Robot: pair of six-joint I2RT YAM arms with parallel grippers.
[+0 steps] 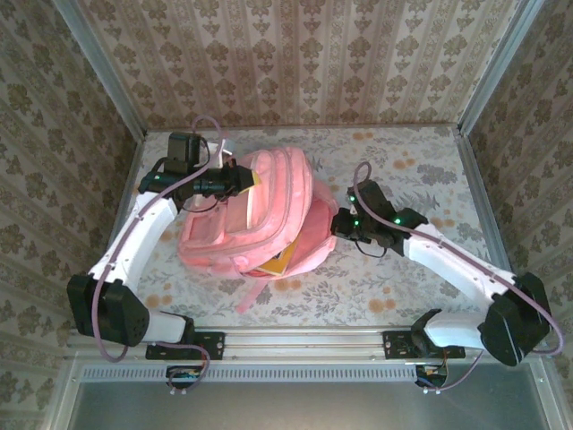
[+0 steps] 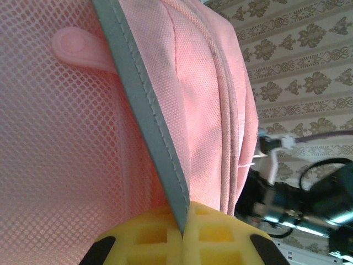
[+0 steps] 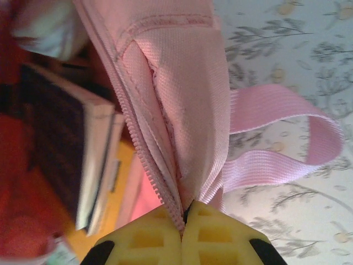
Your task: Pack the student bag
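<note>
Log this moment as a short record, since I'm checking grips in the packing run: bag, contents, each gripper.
bag: pink backpack lying on the floral table, its opening unzipped
contents: books visible inside the opening
left gripper: shut on the grey trim along the mesh pocket
right gripper: shut on the zipper edge of the opening, next to the top loop

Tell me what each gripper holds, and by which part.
Both hold the bag. Left gripper pinches the grey trim by the mesh; right gripper pinches the zipper edge near the loop.
</note>
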